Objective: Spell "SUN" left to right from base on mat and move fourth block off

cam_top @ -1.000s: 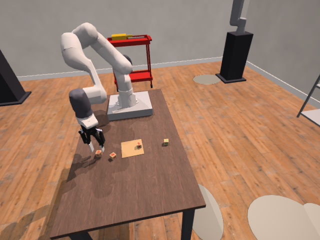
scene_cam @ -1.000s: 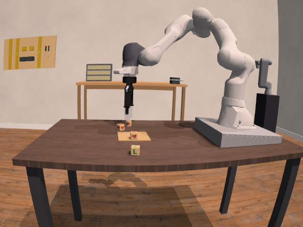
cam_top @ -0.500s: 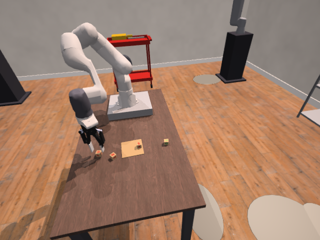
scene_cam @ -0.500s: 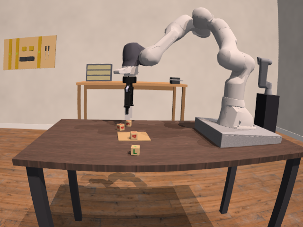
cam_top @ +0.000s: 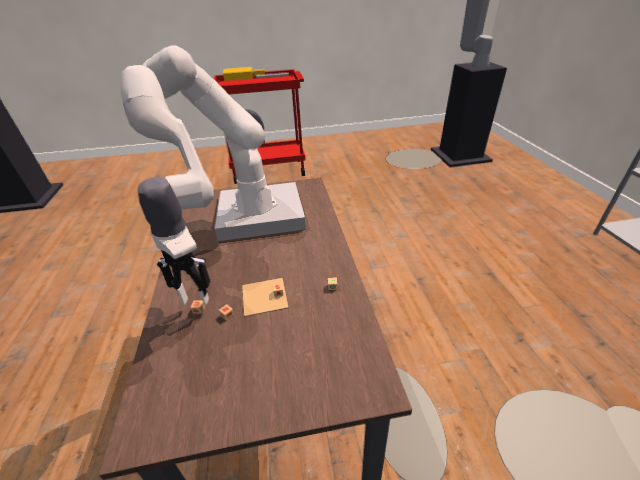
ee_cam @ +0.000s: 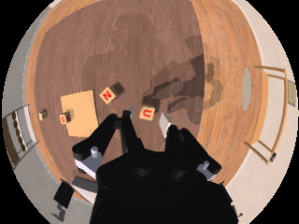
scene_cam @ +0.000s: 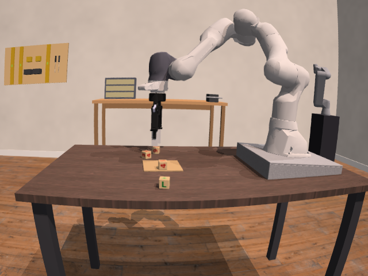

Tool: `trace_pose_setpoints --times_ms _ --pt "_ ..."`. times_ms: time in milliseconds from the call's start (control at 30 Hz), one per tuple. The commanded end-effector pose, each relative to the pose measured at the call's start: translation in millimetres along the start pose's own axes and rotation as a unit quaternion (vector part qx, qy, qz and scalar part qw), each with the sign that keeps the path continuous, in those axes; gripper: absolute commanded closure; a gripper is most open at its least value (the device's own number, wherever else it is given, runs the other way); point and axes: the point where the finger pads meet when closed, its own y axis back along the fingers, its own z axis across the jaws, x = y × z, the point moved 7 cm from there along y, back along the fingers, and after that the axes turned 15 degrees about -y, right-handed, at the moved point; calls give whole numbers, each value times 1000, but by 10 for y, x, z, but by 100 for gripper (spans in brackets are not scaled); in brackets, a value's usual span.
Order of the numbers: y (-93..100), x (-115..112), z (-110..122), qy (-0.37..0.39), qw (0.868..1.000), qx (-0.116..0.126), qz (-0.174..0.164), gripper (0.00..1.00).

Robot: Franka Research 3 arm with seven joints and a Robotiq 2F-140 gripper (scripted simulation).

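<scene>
Four wooden letter blocks lie on the dark table. The U block (cam_top: 196, 306) (scene_cam: 156, 149) (ee_cam: 148, 114) lies off the mat at the far left of the top view. The N block (cam_top: 225, 310) (scene_cam: 146, 154) (ee_cam: 107, 95) lies between it and the tan mat (cam_top: 264, 296) (scene_cam: 162, 170) (ee_cam: 80, 112). The S block (cam_top: 278, 290) (scene_cam: 162, 164) (ee_cam: 64, 118) sits on the mat. The green L block (cam_top: 332, 283) (scene_cam: 164, 182) (ee_cam: 43, 114) lies off the mat on the other side. My gripper (cam_top: 192, 296) (scene_cam: 154, 136) (ee_cam: 147, 114) points straight down, a little above the U block. It is partly open and empty.
The robot's grey base plate (cam_top: 260, 209) (scene_cam: 288, 163) stands at the table's back end. The table's left edge (cam_top: 149, 310) runs close to the U block.
</scene>
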Motion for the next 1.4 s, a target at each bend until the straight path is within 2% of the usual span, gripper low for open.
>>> trace_pose_setpoints --times_ms 0,567,1367 --pt "-49 0 5 -1 1000 0 0 60" --pt "-340 0 5 -1 1000 0 0 60" --pt "-363 0 5 -1 1000 0 0 60"
